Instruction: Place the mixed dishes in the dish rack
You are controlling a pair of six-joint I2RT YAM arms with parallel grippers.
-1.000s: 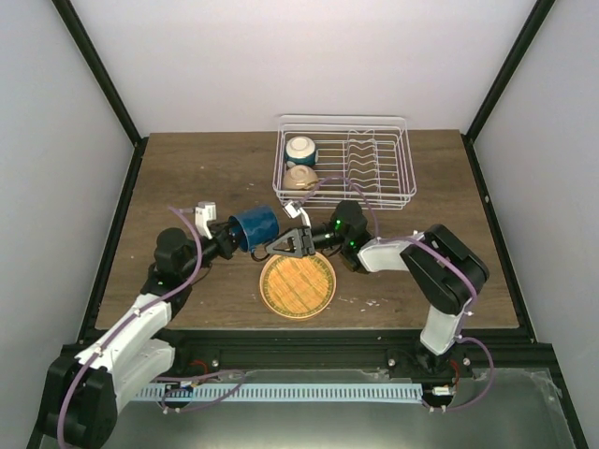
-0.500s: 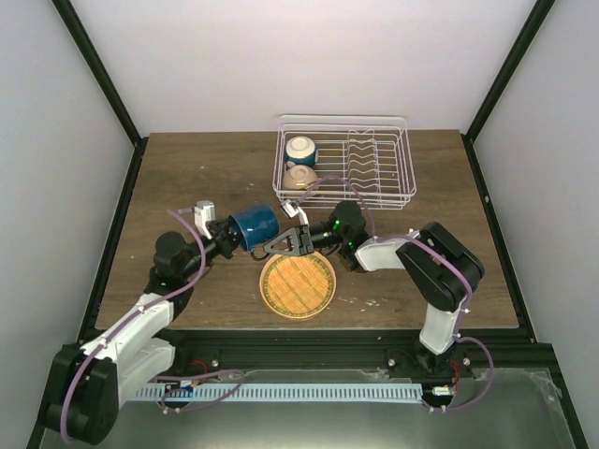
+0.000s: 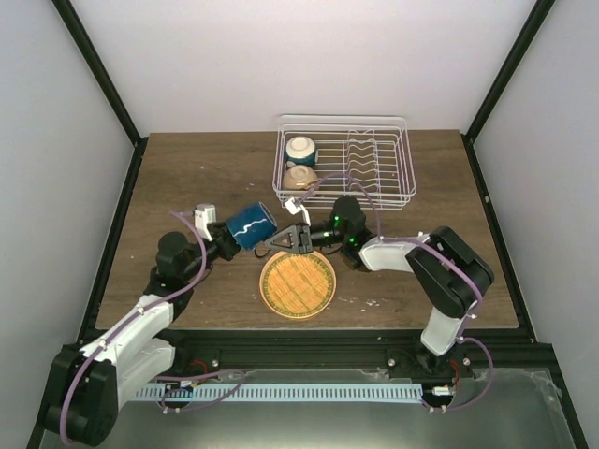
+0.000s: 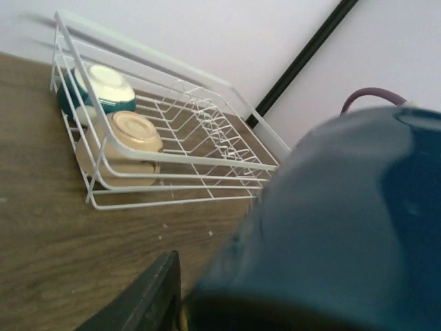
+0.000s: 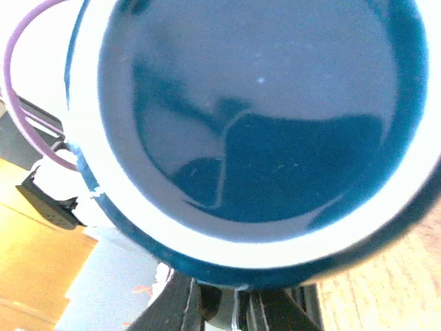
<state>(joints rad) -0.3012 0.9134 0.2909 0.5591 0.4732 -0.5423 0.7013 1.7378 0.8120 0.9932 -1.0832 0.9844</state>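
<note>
1. The small dark blue glazed cup (image 3: 251, 225) hangs tilted over the brown wooden bench (image 3: 187, 178).
2. Its mouth faces the right gripper (image 3: 279, 241), whose jaws are right at the rim; contact cannot be told.
3. The round orange woven-pattern plate (image 3: 297, 283) lies flat just nearward of both jaws.
4. Beyond the jaws, the white wire dish rack (image 3: 374, 159) holds two cream-white bowls (image 3: 301, 148) at its left end.

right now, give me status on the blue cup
Left gripper releasing blue cup. Right gripper at its mouth, contact unclear. Two bowls in dish rack; orange plate on table.
</note>
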